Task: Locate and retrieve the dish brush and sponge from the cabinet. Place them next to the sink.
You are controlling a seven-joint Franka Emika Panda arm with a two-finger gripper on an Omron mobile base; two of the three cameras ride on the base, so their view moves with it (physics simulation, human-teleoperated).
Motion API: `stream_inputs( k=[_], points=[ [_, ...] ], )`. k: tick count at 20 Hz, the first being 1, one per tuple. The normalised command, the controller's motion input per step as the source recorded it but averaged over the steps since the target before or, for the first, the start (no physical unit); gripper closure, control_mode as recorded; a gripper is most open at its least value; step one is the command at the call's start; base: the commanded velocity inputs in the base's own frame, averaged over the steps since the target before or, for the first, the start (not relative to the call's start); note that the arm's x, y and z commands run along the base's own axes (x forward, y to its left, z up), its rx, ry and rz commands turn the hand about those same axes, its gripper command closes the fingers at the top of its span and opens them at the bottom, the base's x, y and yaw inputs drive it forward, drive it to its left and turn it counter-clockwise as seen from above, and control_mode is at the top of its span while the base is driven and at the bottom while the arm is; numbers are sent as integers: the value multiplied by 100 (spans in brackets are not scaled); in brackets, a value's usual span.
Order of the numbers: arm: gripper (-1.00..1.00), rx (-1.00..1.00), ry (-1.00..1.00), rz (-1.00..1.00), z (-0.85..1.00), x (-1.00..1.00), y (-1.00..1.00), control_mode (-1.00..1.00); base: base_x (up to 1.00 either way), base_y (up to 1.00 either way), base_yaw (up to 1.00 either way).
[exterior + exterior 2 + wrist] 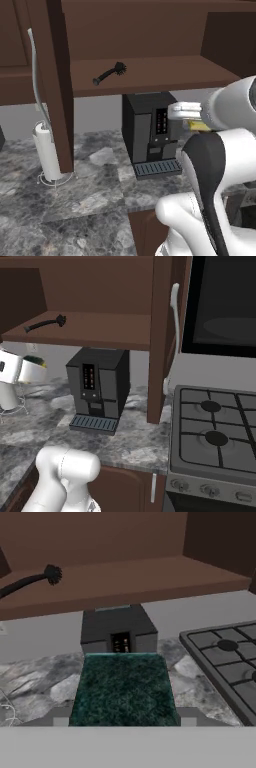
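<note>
Down low in the hand view, fingers (122, 722) are clamping the yellow, green-topped sponge (123, 689); it's risking slipping. Black dish brush (109, 73) is sitting upper-left on the cabinet shelf (165, 75).

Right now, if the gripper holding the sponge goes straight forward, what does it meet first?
Probably the black coffee machine on the grey marble counter; it sits directly ahead of the green-faced sponge held in the gripper, though depth is unclear.

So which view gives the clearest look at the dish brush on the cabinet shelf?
The left base view: the dish brush lies whole on the open shelf, handle and head distinct. The right base view shows it smaller; the hand view cuts its handle off.
</note>
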Motion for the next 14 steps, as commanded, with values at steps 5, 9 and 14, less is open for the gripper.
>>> stream_inputs(
  k=[5,9,14],
  points=[
    [100,1,10,-4,-39,-99,0,-100,0,0,0],
    [100,1,11,-1,-58,-51,-6,-100,0,0,0],
    [100,4,6,0,-53,0,-39,-100,0,0,0]
  ],
)
